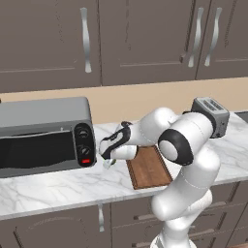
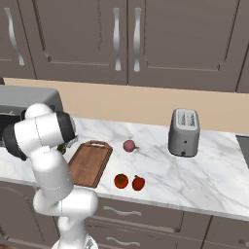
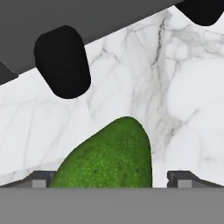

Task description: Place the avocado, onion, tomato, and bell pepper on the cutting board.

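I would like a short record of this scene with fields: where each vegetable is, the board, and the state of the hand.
avocado: on the marble counter, between the open fingers of the hand, not gripped
onion: on the counter, right of the cutting board
tomato: on the counter near the front edge, beside the bell pepper
cutting board: nothing on it
hand: open, low, near the microwave
toaster: at the back right

Avocado [image 3: 107, 155] base cut off at hand view's bottom edge.
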Tool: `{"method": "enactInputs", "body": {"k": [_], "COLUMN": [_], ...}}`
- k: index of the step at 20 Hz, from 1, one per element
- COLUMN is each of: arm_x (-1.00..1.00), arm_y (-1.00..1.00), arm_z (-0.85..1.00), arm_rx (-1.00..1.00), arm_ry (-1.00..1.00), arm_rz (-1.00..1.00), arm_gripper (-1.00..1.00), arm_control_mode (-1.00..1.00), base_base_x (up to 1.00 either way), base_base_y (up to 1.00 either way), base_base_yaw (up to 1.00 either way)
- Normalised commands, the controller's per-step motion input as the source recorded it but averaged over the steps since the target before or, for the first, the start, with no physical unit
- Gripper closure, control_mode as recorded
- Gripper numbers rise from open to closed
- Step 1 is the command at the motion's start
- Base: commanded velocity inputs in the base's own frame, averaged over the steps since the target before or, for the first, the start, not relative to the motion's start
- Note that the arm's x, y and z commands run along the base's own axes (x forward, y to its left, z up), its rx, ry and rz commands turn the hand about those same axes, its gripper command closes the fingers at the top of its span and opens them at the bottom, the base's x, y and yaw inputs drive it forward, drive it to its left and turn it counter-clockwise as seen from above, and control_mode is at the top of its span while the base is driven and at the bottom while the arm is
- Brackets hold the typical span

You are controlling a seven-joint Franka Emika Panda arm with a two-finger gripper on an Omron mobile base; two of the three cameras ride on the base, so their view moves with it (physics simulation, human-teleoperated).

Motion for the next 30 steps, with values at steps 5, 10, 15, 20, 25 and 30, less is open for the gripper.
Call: {"method": "enactInputs", "body": {"k": [5, 10, 15, 20, 25, 30], "arm_x": [0.0, -0.02, -0.26, -0.27, -0.07, 0.0], "arm_y": [0.26, -0.02, -0.28, -0.39, -0.43, -0.35], "arm_z": [-0.25, -0.01, 0.03, 0.26, 0.49, 0.67], "arm_rx": [-0.01, 0.0, 0.0, 0.0, 0.0, 0.0], "arm_ry": [0.0, -0.05, -0.12, -0.06, 0.0, 0.0], "arm_rz": [0.02, 0.01, -0.01, -0.04, -0.05, -0.09], "arm_gripper": [1.0, 1.0, 1.0, 1.0, 1.0, 1.0], "arm_control_mode": [-1.0, -1.0, -1.0, -1.0, -1.0, -1.0], "base_base_x": [0.0, 0.0, 0.0, 0.0, 0.0, 0.0], "base_base_y": [0.0, 0.0, 0.0, 0.0, 0.0, 0.0], "base_base_yaw": [0.0, 0.0, 0.0, 0.0, 0.0, 0.0]}}
